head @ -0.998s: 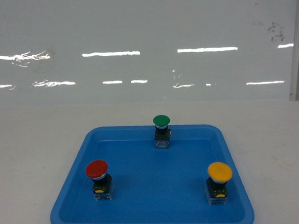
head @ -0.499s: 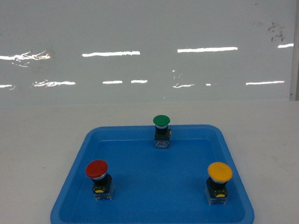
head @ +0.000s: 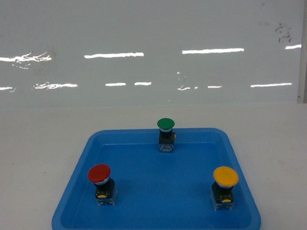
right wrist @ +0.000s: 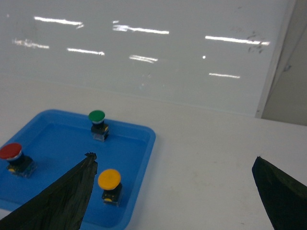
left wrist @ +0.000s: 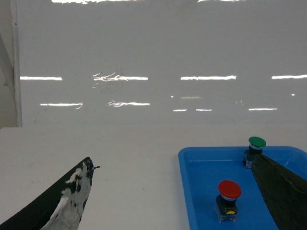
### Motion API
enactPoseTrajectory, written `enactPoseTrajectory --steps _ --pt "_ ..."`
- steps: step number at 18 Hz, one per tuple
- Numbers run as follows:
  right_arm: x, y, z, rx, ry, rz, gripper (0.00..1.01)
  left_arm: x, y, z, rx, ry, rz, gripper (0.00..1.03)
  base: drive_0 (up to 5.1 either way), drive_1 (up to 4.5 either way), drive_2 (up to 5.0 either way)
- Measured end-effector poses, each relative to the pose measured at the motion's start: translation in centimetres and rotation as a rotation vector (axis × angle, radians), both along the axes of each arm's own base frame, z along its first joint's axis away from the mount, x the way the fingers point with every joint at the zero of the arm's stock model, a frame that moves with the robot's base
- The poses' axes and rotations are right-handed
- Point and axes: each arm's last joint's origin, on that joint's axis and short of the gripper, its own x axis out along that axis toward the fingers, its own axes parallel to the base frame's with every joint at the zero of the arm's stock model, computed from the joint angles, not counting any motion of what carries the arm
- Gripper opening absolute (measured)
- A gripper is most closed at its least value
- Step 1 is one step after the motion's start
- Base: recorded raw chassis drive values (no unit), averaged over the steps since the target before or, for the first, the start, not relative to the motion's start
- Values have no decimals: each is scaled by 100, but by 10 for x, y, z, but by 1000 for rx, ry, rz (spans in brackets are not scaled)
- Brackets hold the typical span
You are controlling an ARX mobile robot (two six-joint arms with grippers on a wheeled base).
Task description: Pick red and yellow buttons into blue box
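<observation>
Red button [head: 100,174] sits lower left of the shallow blue tray [head: 150,227], yellow button [head: 225,177] lower right, green one [head: 165,124] up top. Both grippers' jaws spread wide, pinching nothing.

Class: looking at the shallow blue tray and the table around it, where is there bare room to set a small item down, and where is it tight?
Free: the tray floor's middle, bordered by the red button, yellow button and green button; also the white table left, right and behind the tray. Tight: beside each button, near the tray walls.
</observation>
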Motion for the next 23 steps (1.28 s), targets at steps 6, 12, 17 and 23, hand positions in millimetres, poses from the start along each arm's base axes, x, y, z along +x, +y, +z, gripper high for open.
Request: enactPoseTrajectory --steps 6,12,17,23 --pt "36 22 -3 -79 116 61 98 0 0 0 0 0 0 98 0 0 0" --pt "69 35 -19 -145 204 47 98 0 0 0 0 0 0 98 0 0 0" --pt "101 52 -40 -194 352 80 98 0 0 0 0 0 0 98 0 0 0" --pt "126 52 -66 -178 418 97 98 0 0 0 0 0 0 98 0 0 0"
